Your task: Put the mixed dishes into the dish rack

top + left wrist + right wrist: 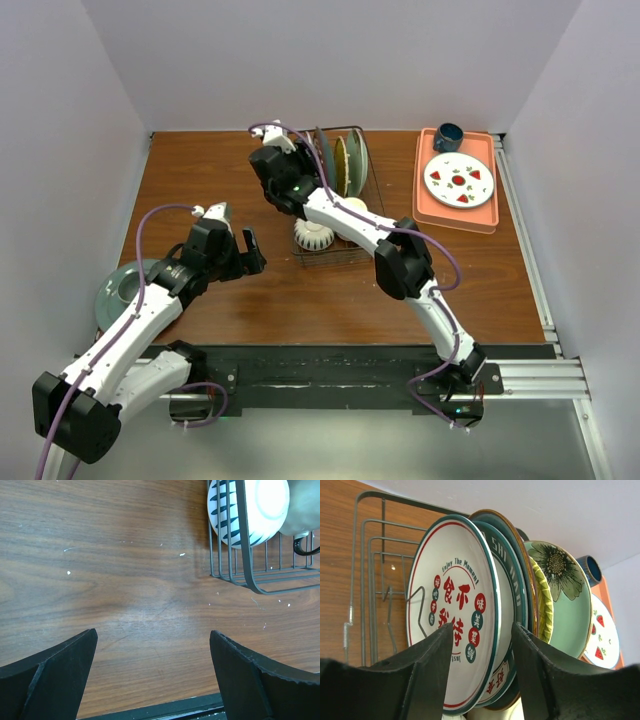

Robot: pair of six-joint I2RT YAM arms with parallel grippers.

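Observation:
The dish rack (pixel 371 190) holds several plates standing upright at its back, a striped bowl (pixel 313 237) at its front left and a cream mug (pixel 353 208). My right gripper (pixel 312 158) is open, its jaws either side of the rim of a white plate with red characters (pixel 455 605), the nearest plate in the rack (pixel 365 555). A pale green flower plate (pixel 562 585) stands further back. My left gripper (pixel 245 253) is open and empty over bare table (pixel 153 632), left of the rack (pixel 250 575) and the bowl (pixel 225 525).
A grey-green plate (pixel 112 295) lies on the table at the left, partly under my left arm. An orange tray (pixel 428 200) at the back right holds a white watermelon-patterned plate (pixel 460 180) and a dark blue mug (pixel 447 136).

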